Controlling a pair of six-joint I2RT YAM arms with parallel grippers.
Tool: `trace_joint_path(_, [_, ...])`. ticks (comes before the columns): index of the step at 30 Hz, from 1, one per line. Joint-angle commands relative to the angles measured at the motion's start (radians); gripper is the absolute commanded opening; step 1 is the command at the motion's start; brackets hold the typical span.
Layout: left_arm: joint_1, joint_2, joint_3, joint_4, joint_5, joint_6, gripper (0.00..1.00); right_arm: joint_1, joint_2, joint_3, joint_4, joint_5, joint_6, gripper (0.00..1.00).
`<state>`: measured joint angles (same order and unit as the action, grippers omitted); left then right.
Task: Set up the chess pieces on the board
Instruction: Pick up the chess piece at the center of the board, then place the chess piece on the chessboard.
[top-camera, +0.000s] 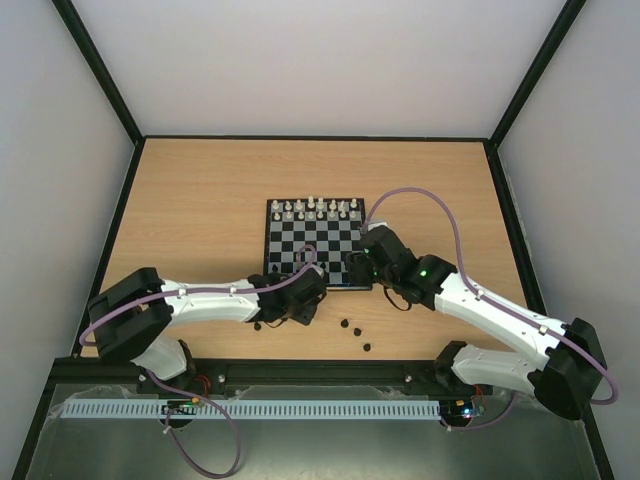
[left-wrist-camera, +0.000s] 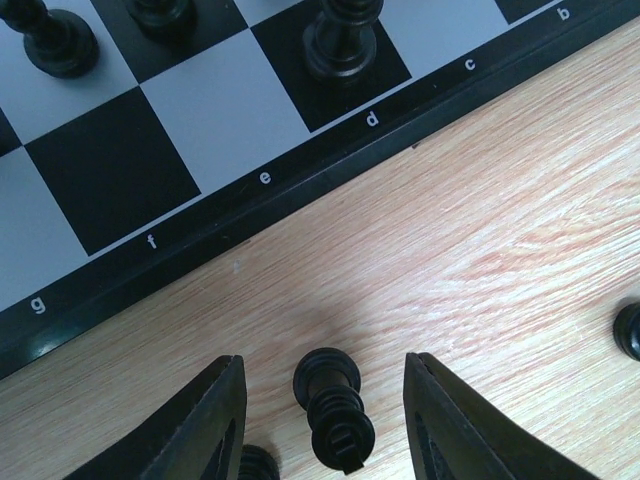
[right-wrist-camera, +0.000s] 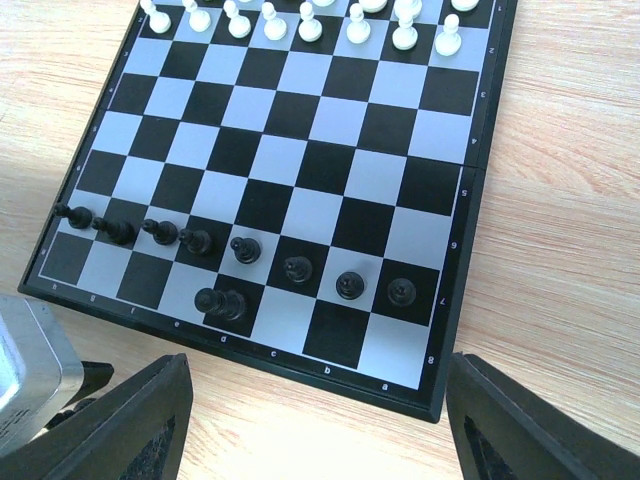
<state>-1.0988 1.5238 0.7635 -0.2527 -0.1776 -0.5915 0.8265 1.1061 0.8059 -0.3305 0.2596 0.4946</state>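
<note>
Overhead, top view: wooden table (top-camera: 200, 200), pale walls on three sides, black frame posts at the corners. Board (top-camera: 300, 245) at mid-table, white pieces (top-camera: 315, 208) along its far edge. Left claw (top-camera: 300, 300) low just short of the middle of the board's near edge; right claw (top-camera: 362, 262) at the near-right corner. Several loose black pieces (top-camera: 357, 330) are on the wood just short of the board.

Left wrist view: light-grained wood beside the board's dark lettered border (left-wrist-camera: 300, 180). Left claw (left-wrist-camera: 325, 362) half open, fingers either side of one black piece (left-wrist-camera: 335, 415) standing on the table, gaps both sides. Another piece (left-wrist-camera: 630, 330) at the right edge.

Right wrist view: most of the board (right-wrist-camera: 330, 215) seen on the wood. Eight black pawns (right-wrist-camera: 245, 248) in one row, one taller piece (right-wrist-camera: 222, 302) behind on square d. Right claw (right-wrist-camera: 318, 390) wide, nothing between its fingers.
</note>
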Motion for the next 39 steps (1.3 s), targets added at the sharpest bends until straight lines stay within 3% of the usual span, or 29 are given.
trace_joint_path(1, [-0.006, 0.01, 0.0, -0.007, 0.011, -0.006, 0.46, -0.002, -0.007, -0.011, -0.001, 0.0, 0.001, 0.7])
trace_joint_path(4, [-0.007, 0.01, 0.002, -0.006, 0.011, -0.007, 0.41, -0.002, -0.006, -0.009, -0.001, -0.007, -0.001, 0.7])
trace_joint_path(8, [-0.006, 0.015, 0.004, -0.008, 0.01, -0.009, 0.21, -0.002, -0.008, -0.014, 0.001, -0.003, 0.0, 0.7])
trace_joint_path(11, [-0.006, 0.016, 0.007, -0.013, 0.007, -0.011, 0.15, -0.002, -0.008, -0.016, 0.003, -0.006, -0.001, 0.7])
trace_joint_path(22, [0.017, 0.022, 0.094, -0.064, -0.019, 0.015, 0.14, -0.003, -0.012, -0.017, 0.005, -0.007, -0.001, 0.7])
trace_joint_path(39, [0.148, 0.143, 0.258, -0.105, -0.036, 0.093, 0.16, -0.002, -0.031, -0.022, 0.004, -0.016, -0.001, 0.7])
